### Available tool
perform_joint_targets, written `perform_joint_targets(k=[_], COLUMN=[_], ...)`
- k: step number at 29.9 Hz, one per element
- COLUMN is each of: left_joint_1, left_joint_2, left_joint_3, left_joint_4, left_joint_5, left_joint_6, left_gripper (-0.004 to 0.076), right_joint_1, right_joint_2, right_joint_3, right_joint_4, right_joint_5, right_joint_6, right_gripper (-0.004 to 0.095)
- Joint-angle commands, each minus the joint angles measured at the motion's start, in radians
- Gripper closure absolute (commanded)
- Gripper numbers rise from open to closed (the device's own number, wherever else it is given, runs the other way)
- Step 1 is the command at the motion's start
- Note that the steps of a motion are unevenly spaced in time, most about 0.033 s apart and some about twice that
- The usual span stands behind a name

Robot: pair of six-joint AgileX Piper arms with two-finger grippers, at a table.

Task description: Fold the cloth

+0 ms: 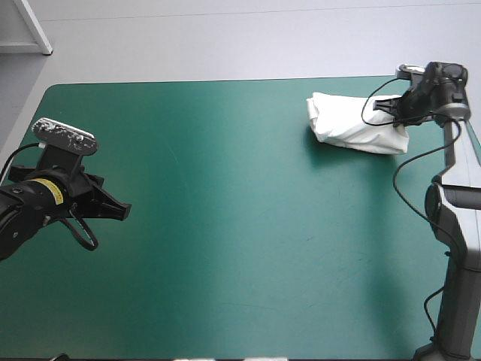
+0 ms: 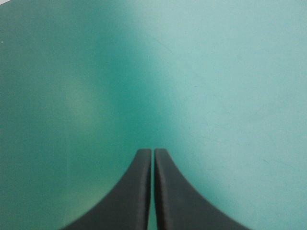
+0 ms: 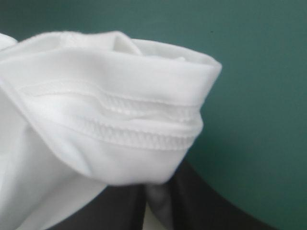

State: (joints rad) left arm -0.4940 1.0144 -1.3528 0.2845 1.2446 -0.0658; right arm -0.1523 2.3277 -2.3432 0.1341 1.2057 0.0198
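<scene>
The T-shirt (image 1: 349, 124) lies as a compact white folded bundle near the far right corner of the bench (image 1: 225, 226), well apart from the bare teal-green middle. Its layers look stacked and squared rather than spread or crumpled, so the folding appears largely done.

The right tool (image 1: 391, 110) sits at the bundle's right end. In the right wrist view its black fingers are nearly together with a fold of white fabric between them, and a double-stitched hem (image 3: 144, 120) drapes just above them. The right tool is letting go of the T-shirt.

The left tool (image 1: 120, 210) hangs over the bench's near left area, far from the garment. Its fingers meet in a narrow arch over bare cover and hold nothing.

What seems left is small: fully letting go of the edge so that it lies flat on the bundle, and perhaps tidying the right end, which looks slightly lifted. Whether the underside is even cannot be told.
</scene>
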Motion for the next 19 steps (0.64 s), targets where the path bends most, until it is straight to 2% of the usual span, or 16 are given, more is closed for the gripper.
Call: perform_joint_targets(k=[1, 3, 4, 5, 6, 8, 9, 12, 15, 19], left_joint_1=[-0.004, -0.004, -0.004, -0.004, -0.004, -0.004, -0.004, -0.004, -0.004, -0.004], left_joint_2=[-0.012, -0.012, -0.012, -0.012, -0.012, -0.012, -0.012, -0.012, -0.012, -0.012], left_joint_3=[-0.022, -0.022, -0.022, -0.022, -0.022, -0.022, -0.022, -0.022, -0.022, -0.022], left_joint_4=[0.011, 0.011, 0.015, 0.021, 0.023, 0.029, 0.029, 0.029, 0.029, 0.027], left_joint_5=[0.04, 0.04, 0.04, 0.04, 0.04, 0.038, 0.038, 0.026, 0.01, -0.075], left_joint_6=[-0.009, -0.009, -0.009, -0.009, -0.009, -0.009, -0.009, -0.009, -0.009, -0.009], left_gripper=[0.0705, 0.0705, 0.0705, 0.0705, 0.0705, 0.0705, 0.0705, 0.0705, 0.0705, 0.0705], right_joint_1=[-0.061, -0.074, -0.076, -0.076, -0.076, -0.08, -0.083, -0.083, -0.083, -0.083], right_joint_2=[-0.063, -0.061, -0.061, -0.061, -0.062, -0.067, -0.071, -0.094, -0.143, -0.228], right_joint_3=[-0.034, -0.029, -0.029, -0.029, -0.029, -0.029, -0.029, -0.029, -0.029, -0.027], right_joint_4=[0.195, 0.205, 0.183, 0.159, 0.143, 0.139, 0.139, 0.137, 0.135, 0.135], right_joint_5=[-0.026, -0.026, -0.026, -0.026, -0.026, -0.026, -0.026, -0.026, -0.026, -0.026], right_joint_6=[-0.04, -0.02, -0.02, -0.02, -0.02, 0.002, 0.014, 0.024, 0.017, -0.051], right_gripper=[0.0467, 0.0171, 0.0073, 0.0026, 0.0021, 0.0059, 0.0089, 0.0272, 0.0518, 0.0911])
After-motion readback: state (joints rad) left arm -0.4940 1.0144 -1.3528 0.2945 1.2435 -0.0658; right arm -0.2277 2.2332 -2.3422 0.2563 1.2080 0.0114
